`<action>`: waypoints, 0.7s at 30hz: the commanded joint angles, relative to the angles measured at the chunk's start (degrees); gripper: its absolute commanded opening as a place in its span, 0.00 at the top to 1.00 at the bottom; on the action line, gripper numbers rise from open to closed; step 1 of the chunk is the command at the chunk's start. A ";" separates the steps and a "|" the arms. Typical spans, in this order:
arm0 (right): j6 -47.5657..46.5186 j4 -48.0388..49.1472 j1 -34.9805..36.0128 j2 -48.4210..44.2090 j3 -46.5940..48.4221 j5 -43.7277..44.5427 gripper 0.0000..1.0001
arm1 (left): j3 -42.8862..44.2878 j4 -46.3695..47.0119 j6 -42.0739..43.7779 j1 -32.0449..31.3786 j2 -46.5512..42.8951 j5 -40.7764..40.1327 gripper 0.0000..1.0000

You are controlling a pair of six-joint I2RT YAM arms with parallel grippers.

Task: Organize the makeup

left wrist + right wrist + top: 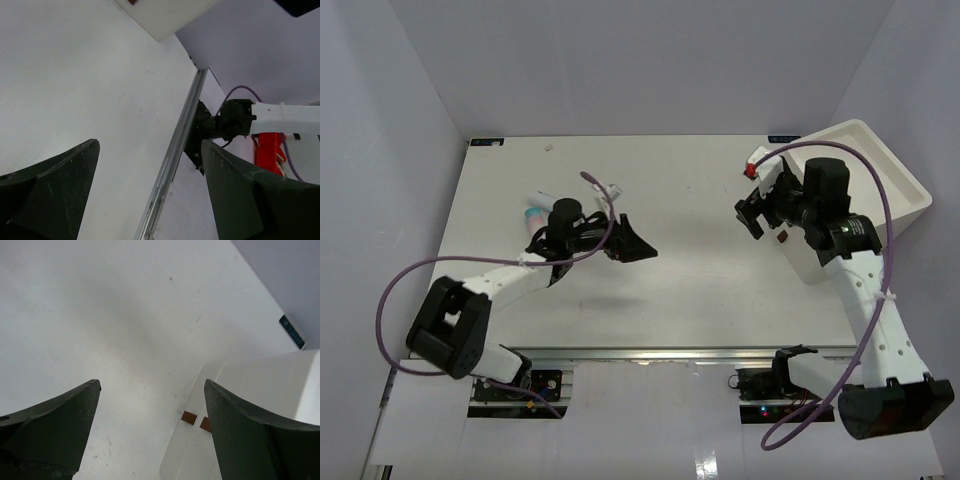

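- Looking down, you have both tools gaping and empty: left gripper (632, 243), right gripper (750, 215).
- Your pink teal-capped tube (534, 212) lies at nine o'clock, outside the bin (905, 170) at two o'clock — not yet sorted.

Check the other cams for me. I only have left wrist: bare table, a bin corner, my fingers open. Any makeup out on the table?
Observer: Yes. The top view shows the pink teal-capped tube lying on the table just left of the left arm's wrist, behind your fingers and outside your frame.
Operator: Where's the right gripper?
Observer: The right gripper hovers beside the left side of the white bin, jaws open with nothing between them.
Operator: How does the bin sit?
Observer: At the far right of the table, turned at an angle to its edges.
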 commanded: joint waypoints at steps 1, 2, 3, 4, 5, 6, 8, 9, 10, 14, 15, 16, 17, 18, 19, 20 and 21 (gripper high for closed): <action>1.05 1.88 -1.98 -5.36 2.48 -11.09 0.09 | 13.17 6.21 0.84 -8.09 12.51 -1.06 0.10; 1.60 1.89 -2.44 -6.36 3.21 -10.64 0.09 | 15.19 6.85 1.57 -8.91 15.12 -1.51 0.11; 2.47 1.93 -2.79 -7.26 4.04 -10.06 0.08 | 17.40 7.65 2.66 -9.89 17.99 -2.32 0.11; 3.46 2.01 -3.09 -8.06 4.89 -9.38 0.08 | 19.72 8.51 4.04 -10.98 21.00 -3.31 0.11; 4.00 2.25 -3.39 -8.66 5.55 -8.54 0.08 | 22.04 9.23 5.83 -12.17 23.86 -4.27 0.12; 5.80 2.66 -3.55 -9.08 6.05 -7.82 0.08 | 23.98 9.68 7.36 -13.73 27.32 -5.14 0.13; 9.55 4.16 -4.00 -10.14 6.77 -5.81 0.06 | 29.05 10.96 11.74 -16.13 32.45 -7.18 0.13; 11.49 5.10 -4.14 -10.45 6.86 -5.35 0.05 | 30.37 11.52 12.92 -17.30 35.04 -8.41 0.14; 13.03 5.80 -4.29 -10.86 7.11 -4.93 0.05 | 32.35 12.37 14.26 -18.21 37.26 -9.61 0.14; 17.98 6.98 -4.66 -9.53 9.92 -6.83 0.02 | 44.41 11.04 18.25 -21.11 48.09 -15.14 0.16; 18.74 7.14 -4.71 -9.09 10.36 -7.85 0.02 | 47.34 10.82 19.12 -21.70 50.32 -16.28 0.16; 19.57 7.47 -4.82 -8.57 10.53 -8.97 0.01 | 50.32 10.63 20.06 -22.25 52.48 -17.62 0.16; 20.26 7.77 -4.92 -8.06 10.56 -9.99 0.01 | 53.07 10.56 20.99 -22.76 54.45 -18.62 0.16; 20.73 7.98 -4.97 -7.59 10.46 -10.83 0.01 | 55.48 10.66 21.88 -23.23 56.12 -19.05 0.16; 21.15 8.20 -5.04 -7.01 10.32 -11.84 0.00 | 58.77 10.42 22.69 -23.81 57.44 -19.61 0.16; 21.53 8.50 -5.11 -6.59 10.10 -12.65 0.00 | 61.87 9.99 23.06 -24.23 59.22 -19.81 0.17; 21.90 8.83 -5.18 -6.32 9.83 -13.26 0.00 | 64.57 9.51 23.13 -24.50 61.44 -19.71 0.17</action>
